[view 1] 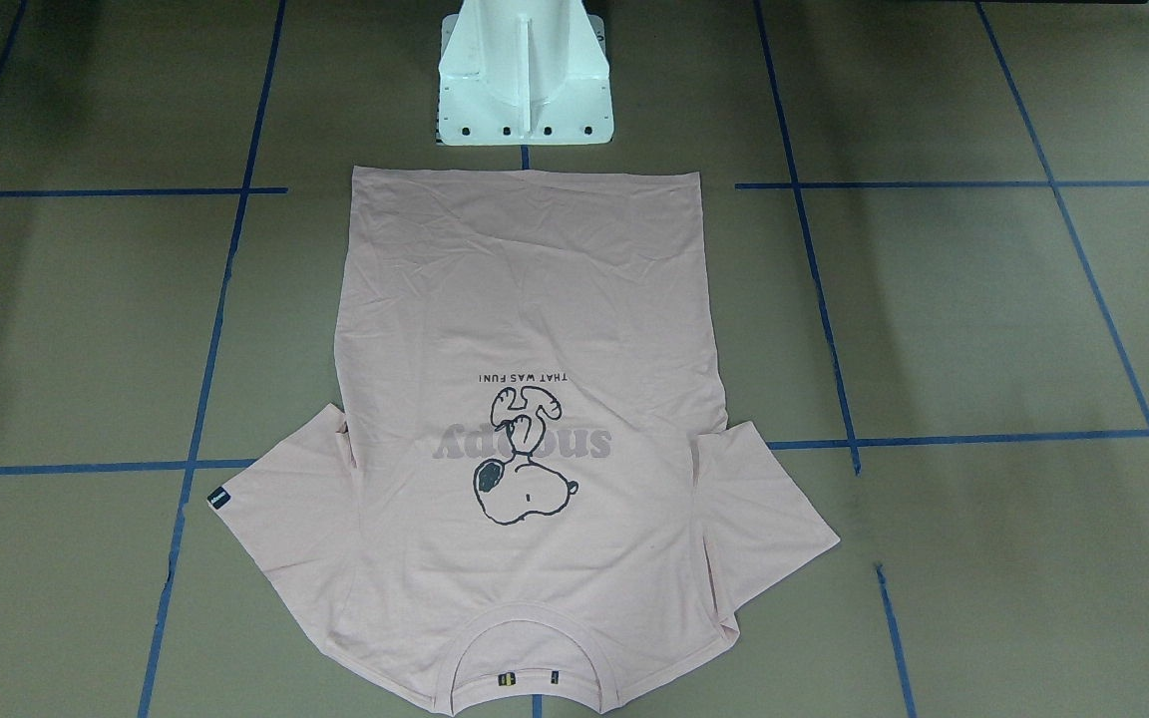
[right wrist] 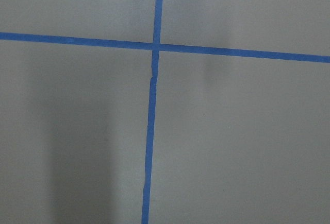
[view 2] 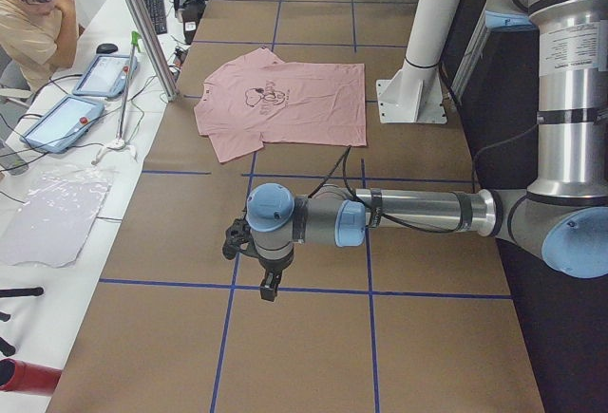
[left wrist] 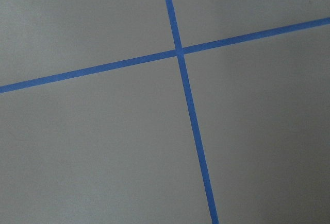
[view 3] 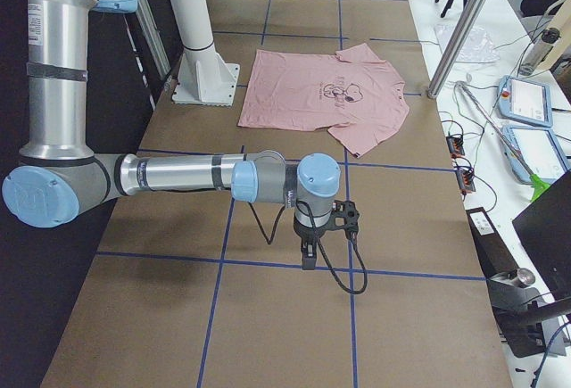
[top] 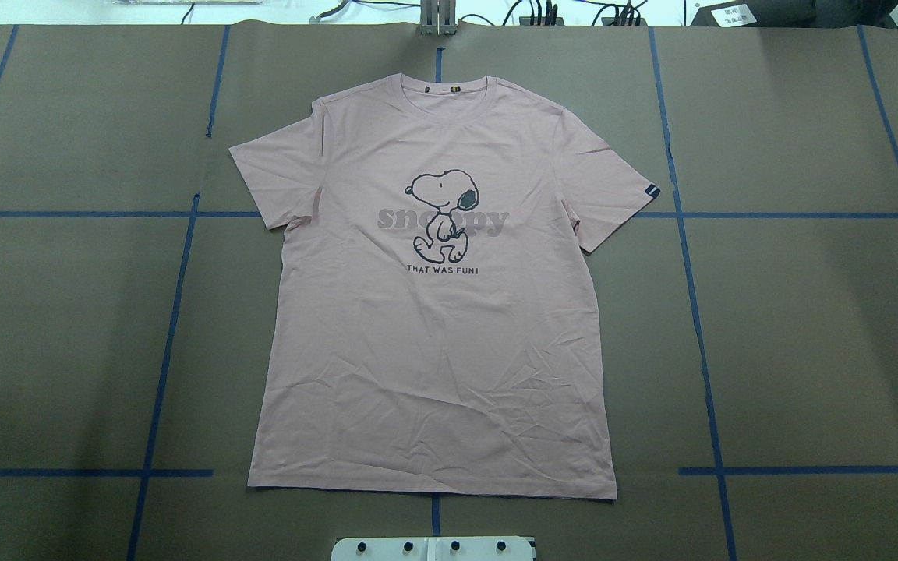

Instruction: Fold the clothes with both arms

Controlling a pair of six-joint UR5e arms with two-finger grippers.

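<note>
The clothes are one pale pink T-shirt (top: pixel 433 351) spread flat, print side up, in the middle of the table, its collar at the far edge from the robot. It also shows as T-shirt (view 1: pixel 535 299), T-shirt (view 2: pixel 304 100) and T-shirt (view 3: pixel 303 94). A small black tag (top: pixel 652 191) sits on one sleeve. My left gripper (view 2: pixel 270 285) hangs over bare table well away from the shirt. My right gripper (view 3: pixel 308 254) does the same at the other end. Both show only in the side views, so I cannot tell whether they are open or shut. The wrist views show only table.
The brown table (top: pixel 807 312) carries a grid of blue tape lines (top: pixel 691 312). The white pedestal (view 1: pixel 525 80) stands at the shirt's hem. A person (view 2: pixel 33 14) sits at a side desk with tablets (view 2: pixel 62 119). More tablets (view 3: pixel 531 120) and poles line the table's far edge.
</note>
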